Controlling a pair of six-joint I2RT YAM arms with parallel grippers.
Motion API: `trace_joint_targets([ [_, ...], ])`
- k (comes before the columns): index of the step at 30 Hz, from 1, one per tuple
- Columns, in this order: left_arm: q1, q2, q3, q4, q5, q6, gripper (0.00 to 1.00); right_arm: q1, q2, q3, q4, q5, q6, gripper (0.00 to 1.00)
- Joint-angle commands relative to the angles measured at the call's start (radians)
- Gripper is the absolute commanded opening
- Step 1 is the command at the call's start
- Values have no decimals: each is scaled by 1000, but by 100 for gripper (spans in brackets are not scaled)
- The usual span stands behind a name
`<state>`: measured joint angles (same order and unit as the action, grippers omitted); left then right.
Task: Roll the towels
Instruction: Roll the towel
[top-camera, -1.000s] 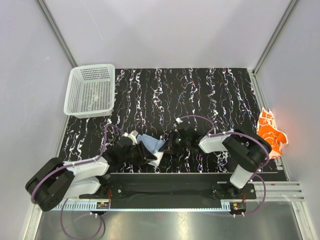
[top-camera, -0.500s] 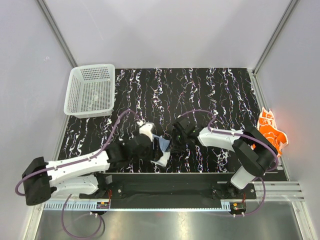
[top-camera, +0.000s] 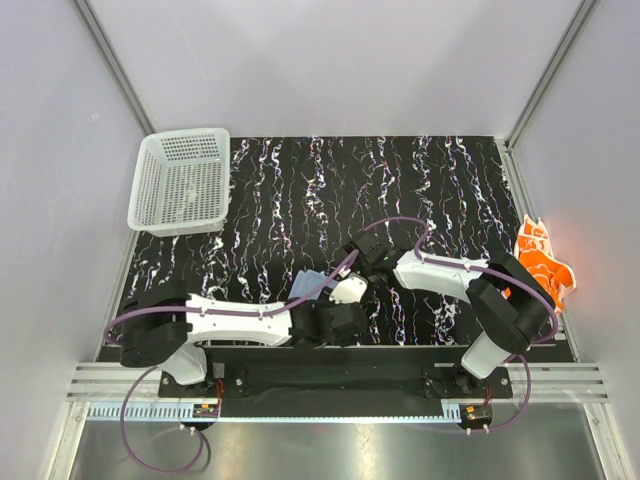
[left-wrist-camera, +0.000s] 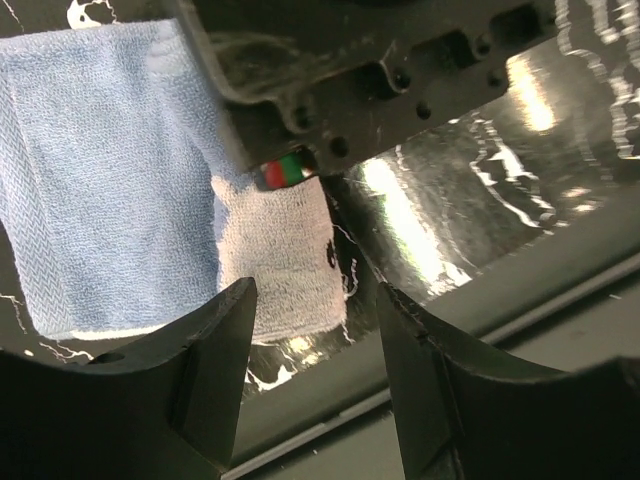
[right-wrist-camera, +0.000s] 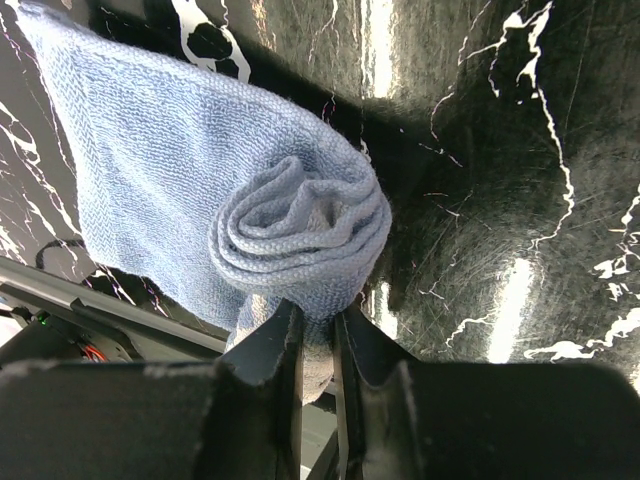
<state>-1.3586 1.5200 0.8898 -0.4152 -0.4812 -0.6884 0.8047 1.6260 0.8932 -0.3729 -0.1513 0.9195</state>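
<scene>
While the right gripper is pinching the rolled end of the blue towel near the table front edge, left gripper is hovering jaws apart beside it, orange towel lying far right.

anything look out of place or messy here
Yes: the orange towel lies crumpled at the far right, straddling the edge of the black table top next to the wall, right beside the right arm's elbow. The blue towel, part rolled and pinched in the right gripper, looks fine.
</scene>
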Motion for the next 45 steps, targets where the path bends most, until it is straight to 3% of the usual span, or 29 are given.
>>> trace_joint_targets([
  [1,-19,54,67,-22,-99,13,56,13,-3,24,-38,27,-16,6],
  [13,-36,223,109,-85,-185,-78,53,13,-20,3,-12,-7,-22,6],
  [19,-36,233,55,-63,-175,-111,39,14,-25,6,-11,-24,-27,6],
  [21,-37,232,38,-51,-166,-112,25,14,-26,4,-3,-31,-28,6],
  [25,-37,232,12,-27,-154,-108,7,14,-32,3,-3,-42,-33,8],
  [29,-36,195,-9,-2,-132,-99,0,13,-41,4,-33,-22,-45,16],
  [36,-30,89,-55,73,-31,-59,0,-4,-52,41,-119,39,-100,54],
  [45,33,-32,-124,118,61,-71,0,-162,-61,3,-121,9,-174,61],
])
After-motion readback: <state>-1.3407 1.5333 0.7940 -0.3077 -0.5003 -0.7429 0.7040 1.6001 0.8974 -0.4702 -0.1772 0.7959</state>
